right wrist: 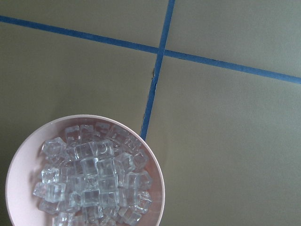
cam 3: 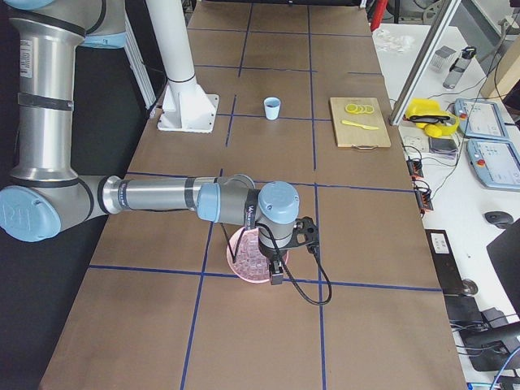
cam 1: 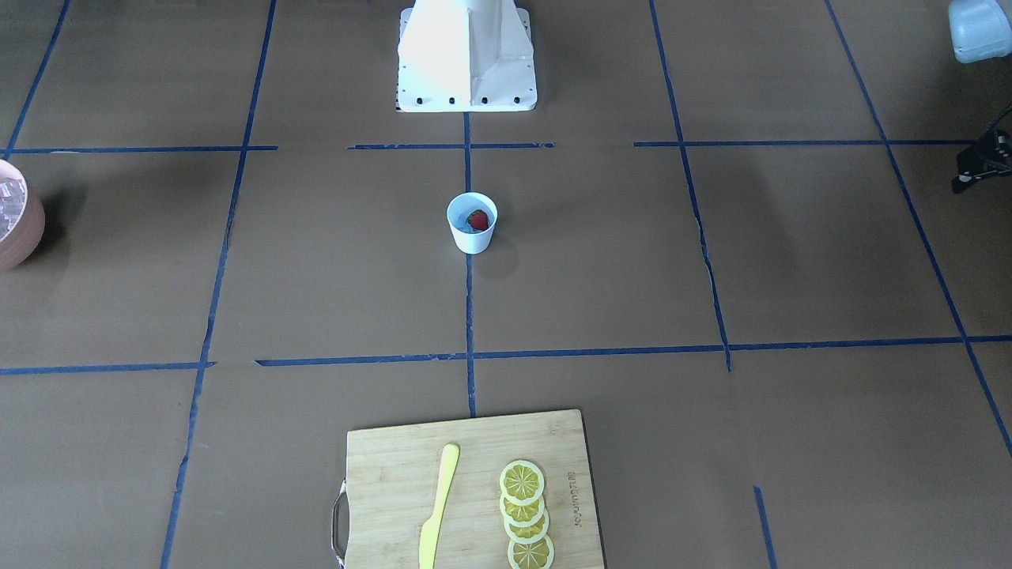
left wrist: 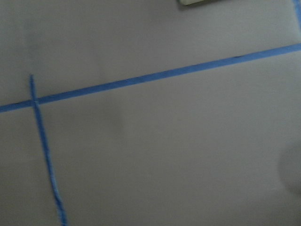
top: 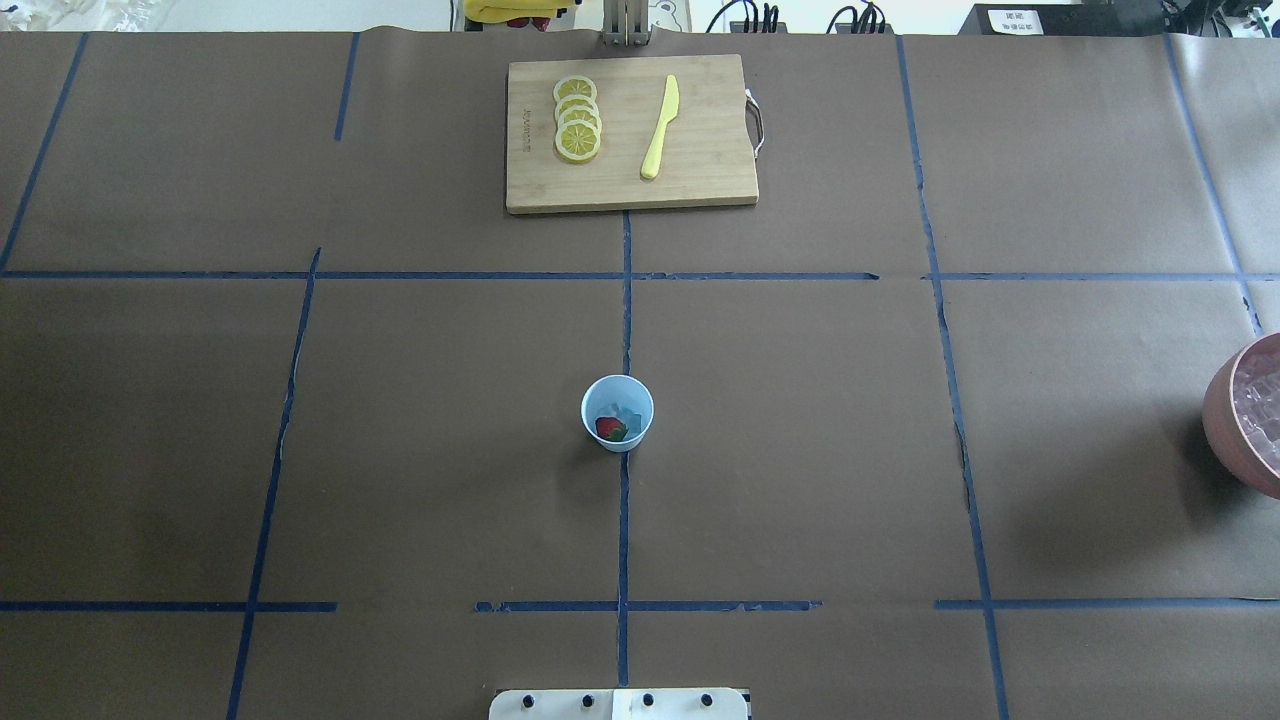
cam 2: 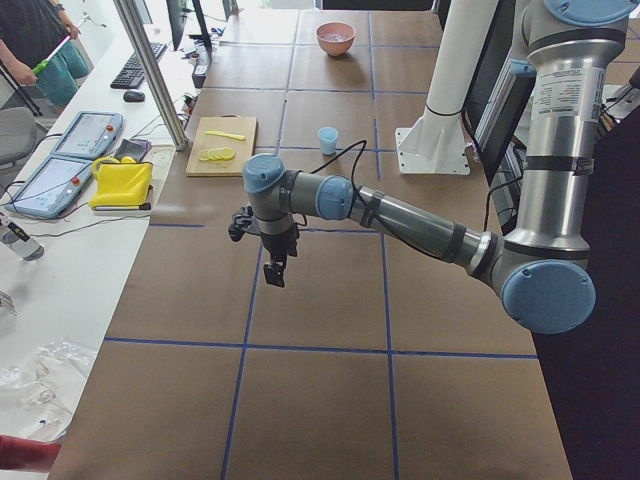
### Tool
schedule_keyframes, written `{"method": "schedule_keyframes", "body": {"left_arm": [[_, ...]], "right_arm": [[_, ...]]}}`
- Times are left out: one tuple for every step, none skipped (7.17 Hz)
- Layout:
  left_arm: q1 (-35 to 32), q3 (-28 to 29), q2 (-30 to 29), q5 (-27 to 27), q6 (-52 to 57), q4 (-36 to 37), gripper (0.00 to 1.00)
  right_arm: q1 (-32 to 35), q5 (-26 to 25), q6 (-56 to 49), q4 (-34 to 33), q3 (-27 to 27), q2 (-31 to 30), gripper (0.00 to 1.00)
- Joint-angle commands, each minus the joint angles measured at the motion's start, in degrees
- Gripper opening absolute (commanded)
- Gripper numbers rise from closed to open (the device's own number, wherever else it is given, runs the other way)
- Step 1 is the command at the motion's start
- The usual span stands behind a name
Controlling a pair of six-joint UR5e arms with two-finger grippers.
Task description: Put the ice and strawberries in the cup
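The cup (top: 617, 412) stands on the centre tape line in the middle of the table, and in it lie the strawberry (top: 609, 428) and a few cubes of ice (top: 630, 412). My left gripper (cam 2: 272, 272) hangs above bare table, well apart from the cup. My right gripper (cam 3: 275, 275) hangs over the bowl (right wrist: 151, 157), which is heaped with more ice. I cannot tell how far either gripper is open, but neither holds anything
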Motion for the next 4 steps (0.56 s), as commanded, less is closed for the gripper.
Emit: {"method": "schedule_keyframes", "body": {"left_arm": [[-6.24,4.27,3.69,-1.62,7.89,-2.97,1.0],[-6.97,6.47,3.87,-4.42,8.11,-3.24,1.0],[-7.58,7.36,3.88,-5.23,8.11,-3.25,1.0],[-7.76,6.33,3.88,-5.24,7.67,-3.59,1.0]], "right_arm": [[0.0,0.0,0.0,0.0,0.07,0.09,0.99],[0.0,0.0,0.0,0.0,0.16,0.09,0.99],[0.0,0.0,0.0,0.0,0.16,0.17,0.99],[0.0,0.0,0.0,0.0,0.16,0.26,0.99]]}}
